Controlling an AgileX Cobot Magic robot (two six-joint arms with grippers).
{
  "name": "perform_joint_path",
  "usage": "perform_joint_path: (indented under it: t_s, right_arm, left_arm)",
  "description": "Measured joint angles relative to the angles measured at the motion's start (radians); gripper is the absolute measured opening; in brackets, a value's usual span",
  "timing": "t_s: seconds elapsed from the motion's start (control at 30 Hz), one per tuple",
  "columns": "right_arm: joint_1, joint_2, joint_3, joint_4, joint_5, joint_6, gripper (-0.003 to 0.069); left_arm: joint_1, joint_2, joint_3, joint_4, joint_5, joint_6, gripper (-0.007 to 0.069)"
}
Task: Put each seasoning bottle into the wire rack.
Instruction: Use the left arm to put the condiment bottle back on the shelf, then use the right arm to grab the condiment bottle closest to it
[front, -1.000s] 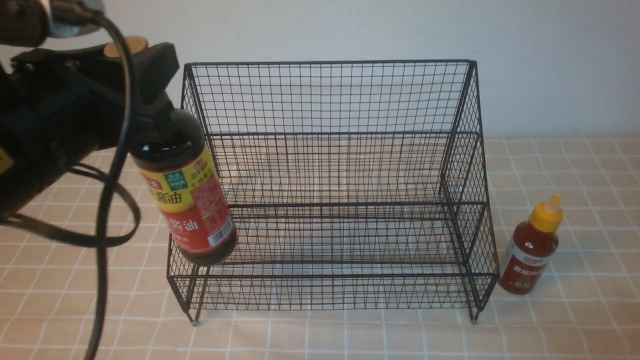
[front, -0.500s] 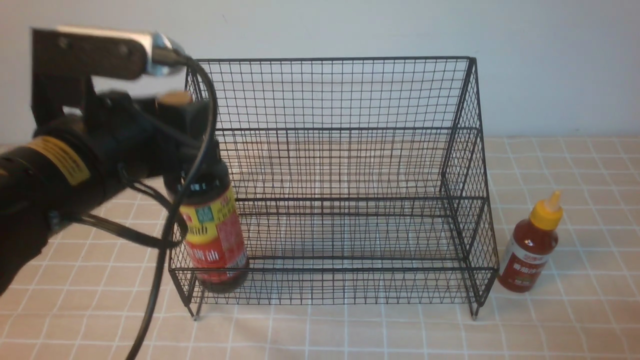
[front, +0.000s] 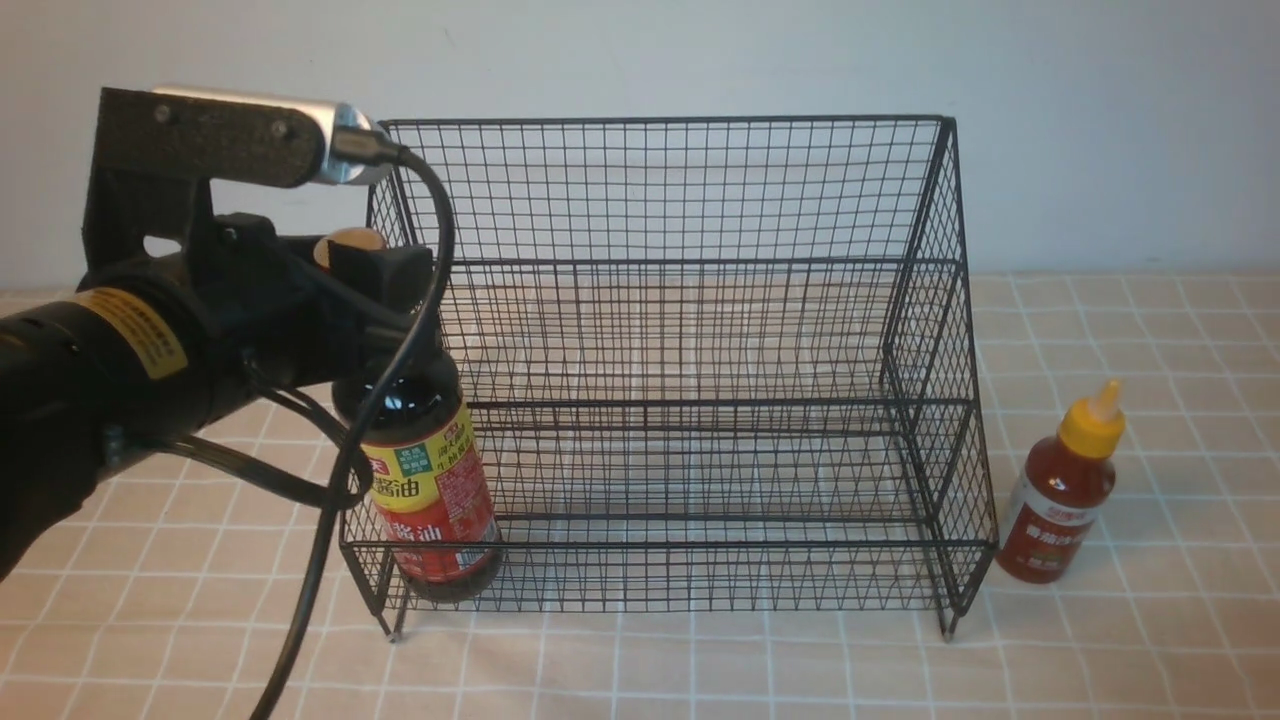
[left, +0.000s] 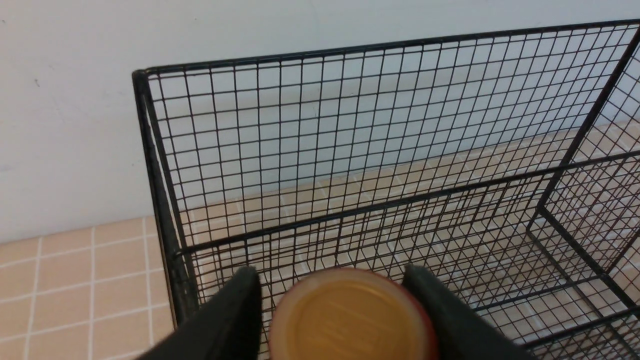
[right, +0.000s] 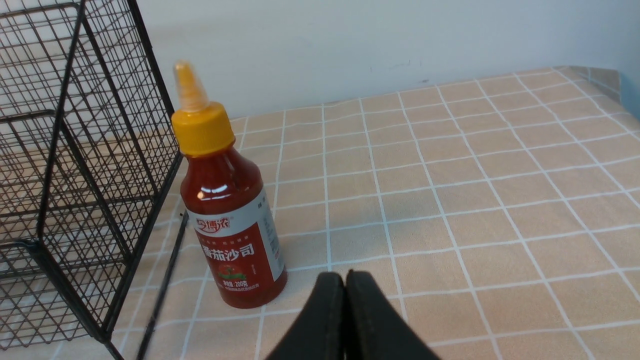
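Note:
The tall dark soy-sauce bottle (front: 430, 490) stands upright on the lower front tier of the black wire rack (front: 700, 260), at its left end. My left gripper (front: 372, 268) is at the bottle's neck. In the left wrist view the tan cap (left: 350, 315) sits between the fingers of the left gripper (left: 331, 274), which is open, with a gap showing on one side. The small red sauce bottle (front: 1060, 500) with its yellow nozzle cap stands on the table just right of the rack. My right gripper (right: 345, 275) is shut and empty, a little short of that red sauce bottle (right: 232, 225).
The rack's right side wall (right: 75, 150) stands close beside the red bottle. A white wall runs behind the rack. The left arm's black cable (front: 330, 520) hangs in front of the rack's left front corner. The checked tablecloth (right: 475, 200) stretches to the right.
My left arm lowered the soy-sauce bottle from above the rack's left edge onto the lower tier and set it upright. The left fingers have since spread off the cap. The right gripper stayed put.

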Motion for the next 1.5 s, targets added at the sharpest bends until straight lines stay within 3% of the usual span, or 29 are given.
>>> perform_joint_path:
  t_s: [0.13,0.37,0.57,0.67,0.77,0.97,1.1,1.3,1.5]
  right_arm:
    - [0.000,0.000,0.000,0.000,0.000,0.000,-0.0015]
    - [0.000,0.000,0.000,0.000,0.000,0.000,-0.0015]
    - [0.000,0.000,0.000,0.000,0.000,0.000,-0.0015]
    - [0.000,0.000,0.000,0.000,0.000,0.000,-0.0015]
    - [0.000,0.000,0.000,0.000,0.000,0.000,-0.0015]
    - [0.000,0.000,0.000,0.000,0.000,0.000,-0.0015]
    - [0.000,0.000,0.000,0.000,0.000,0.000,-0.0015]
    - [0.000,0.000,0.000,0.000,0.000,0.000,-0.0015]
    - [0.000,0.000,0.000,0.000,0.000,0.000,-0.0015]
  left_arm:
    - [0.000,-0.024,-0.026,0.001,0.033,0.022,0.0455]
    - [0.001,-0.128,-0.170,0.005,0.273,0.092,0.0433]
    - [0.001,-0.218,-0.254,0.096,0.491,0.087,0.0248]
    - [0.001,-0.290,-0.259,0.229,0.604,0.002,0.0058]
    - [0.001,-0.377,-0.246,0.362,0.698,-0.165,0.0003]
    - [0.002,-0.590,-0.110,0.442,0.732,-0.341,-0.0007]
    - [0.002,-0.703,0.049,0.418,0.719,-0.360,-0.0007]
    - [0.002,-0.897,0.351,0.286,0.617,-0.364,-0.0007]
    - [0.002,-0.968,0.394,0.254,0.584,-0.368,-0.0007]
